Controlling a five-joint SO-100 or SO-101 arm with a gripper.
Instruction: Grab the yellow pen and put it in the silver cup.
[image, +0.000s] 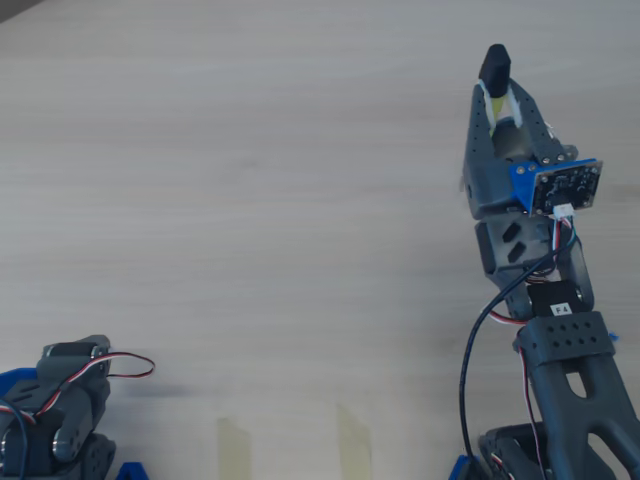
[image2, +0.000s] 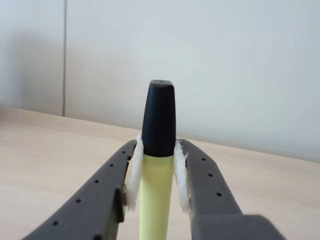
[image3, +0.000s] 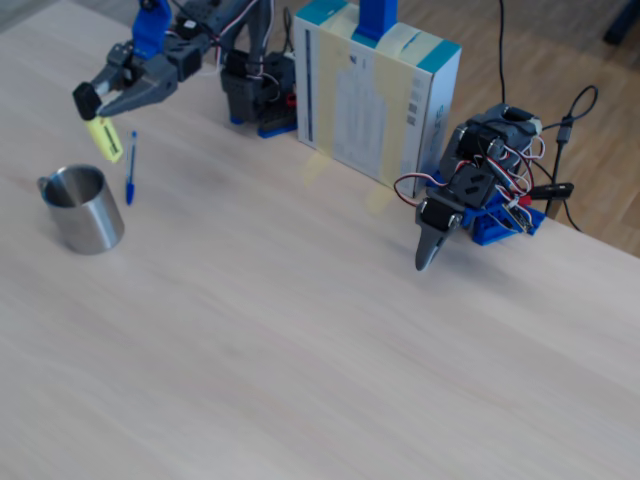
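Note:
My gripper (image3: 97, 104) is shut on the yellow pen (image3: 105, 138), a chunky highlighter, and holds it off the table. The black cap sticks out past the fingertips and the yellow barrel hangs below, tilted. The silver cup (image3: 83, 210) stands upright at the left, just below and left of the held pen in the fixed view. In the wrist view the pen (image2: 157, 192) sits between the white-padded fingers of the gripper (image2: 159, 150). In the overhead view the gripper (image: 503, 95) is at the top right with the pen's cap (image: 495, 65) showing; the cup is hidden beneath the gripper in that view.
A thin blue pen (image3: 130, 168) lies on the table right of the cup. A white and teal box (image3: 375, 100) stands at the back. A second arm (image3: 470, 190) rests at the right, also in the overhead view (image: 60, 410). Tape strips (image: 235, 445) mark the table.

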